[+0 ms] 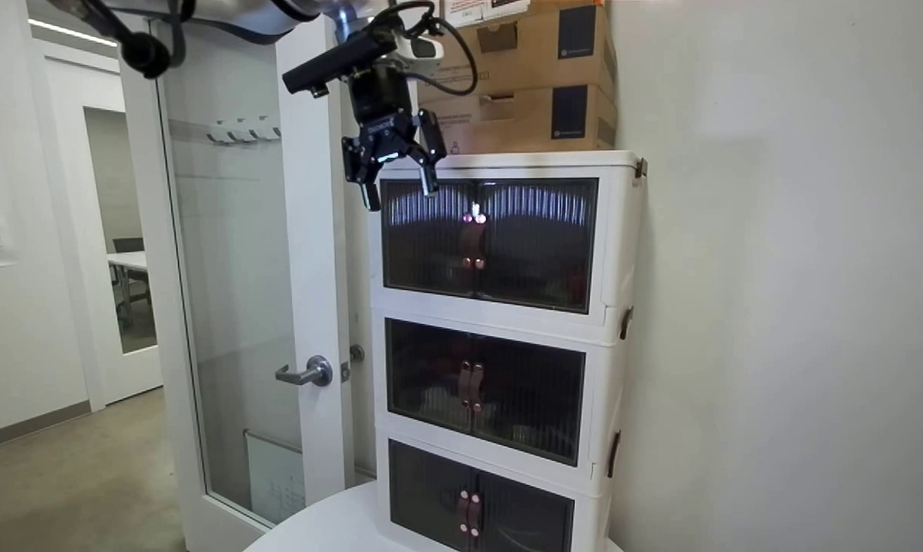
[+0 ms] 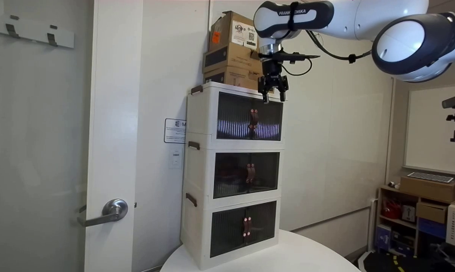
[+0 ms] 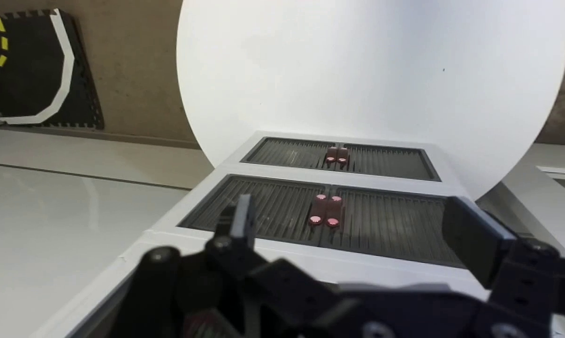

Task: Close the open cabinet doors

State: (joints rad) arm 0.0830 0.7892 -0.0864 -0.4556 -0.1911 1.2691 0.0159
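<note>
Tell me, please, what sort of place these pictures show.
Probably an office room used as a robotics lab: in view are a glass-paned door, a large whiteboard and a robot arm.

Boxes (image 1: 527, 80) on cabinet (image 2: 246, 146), cabinet on table (image 2: 312, 257), cabinet doors (image 2: 229, 175) in 3 stacked pairs, pincer (image 2: 274, 99) before top pair

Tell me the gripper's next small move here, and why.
Probably ease the gripper away from the cabinet, without pushing: in both exterior views the cabinet doors look shut on all three levels, with none visibly swung out, and the gripper stands open with nothing in it.
</note>
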